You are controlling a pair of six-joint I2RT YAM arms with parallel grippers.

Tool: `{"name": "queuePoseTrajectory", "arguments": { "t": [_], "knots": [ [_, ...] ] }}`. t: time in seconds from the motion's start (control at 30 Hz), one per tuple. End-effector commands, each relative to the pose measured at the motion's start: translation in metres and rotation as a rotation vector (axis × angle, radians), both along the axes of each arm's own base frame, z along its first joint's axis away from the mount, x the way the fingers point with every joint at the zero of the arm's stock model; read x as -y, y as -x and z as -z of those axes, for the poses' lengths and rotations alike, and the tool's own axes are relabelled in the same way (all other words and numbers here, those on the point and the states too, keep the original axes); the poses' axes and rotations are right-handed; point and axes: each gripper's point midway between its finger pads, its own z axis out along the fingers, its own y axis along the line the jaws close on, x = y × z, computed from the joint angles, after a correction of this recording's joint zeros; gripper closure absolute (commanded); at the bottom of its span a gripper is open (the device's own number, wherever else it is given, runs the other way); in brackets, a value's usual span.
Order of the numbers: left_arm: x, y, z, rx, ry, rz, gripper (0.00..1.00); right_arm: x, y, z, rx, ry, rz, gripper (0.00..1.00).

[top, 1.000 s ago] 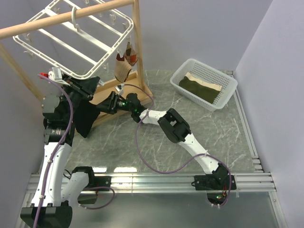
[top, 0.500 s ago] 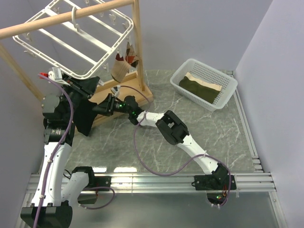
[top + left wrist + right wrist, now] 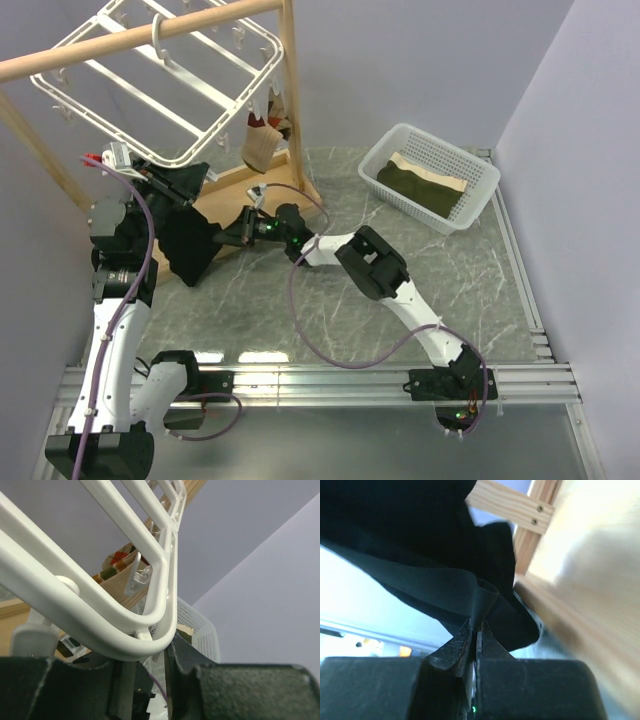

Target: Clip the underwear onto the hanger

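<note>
The black underwear (image 3: 185, 250) hangs from my left gripper (image 3: 170, 182), which is shut on its upper edge right under the front corner of the white hanger (image 3: 271, 50). In the left wrist view the hanger's corner (image 3: 75, 615) curves just above my jaws (image 3: 145, 680), a strip of black fabric (image 3: 186, 652) rises by the right finger, and a small clear clip (image 3: 140, 577) dangles beyond. My right gripper (image 3: 228, 236) is shut on a fold at the underwear's right edge. The right wrist view shows that fold (image 3: 420, 545) pinched between the tips (image 3: 478, 626).
The wooden pole stand (image 3: 292, 100) carries the hanger; its base (image 3: 250, 185) lies just behind my right gripper. A small brown garment (image 3: 262, 140) hangs from the hanger's near right side. A white mesh basket (image 3: 480, 195) with olive-and-tan cloth (image 3: 420, 185) sits at the back right.
My right gripper has gone from open to shut on the underwear's edge and has drawn slightly right, pulling the fabric's lower part outward. The left arm has held still.
</note>
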Motion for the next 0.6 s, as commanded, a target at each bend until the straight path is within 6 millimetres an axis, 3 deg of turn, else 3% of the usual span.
{"name": "queuePoseTrajectory", "arguments": {
  "t": [0.0,0.1,0.23,0.4,0.57],
  "knots": [
    [-0.006,-0.002,-0.011,0.029,-0.005,-0.022,1.0,0.029,0.011,-0.084,0.242,-0.084,-0.017,1.0],
    [-0.006,-0.001,-0.015,0.037,-0.008,-0.023,1.0,0.045,0.029,-0.102,0.392,-0.014,-0.036,1.0],
    [-0.007,0.001,-0.019,0.044,0.002,-0.025,1.0,0.055,0.031,-0.097,0.499,0.085,-0.014,1.0],
    [-0.007,0.0,-0.016,0.029,0.005,-0.028,1.0,0.066,0.032,-0.107,0.578,0.144,0.006,1.0],
    [-0.007,0.001,-0.015,0.026,0.001,-0.024,1.0,0.082,0.042,-0.113,0.769,0.173,-0.019,1.0]
  ]
}}
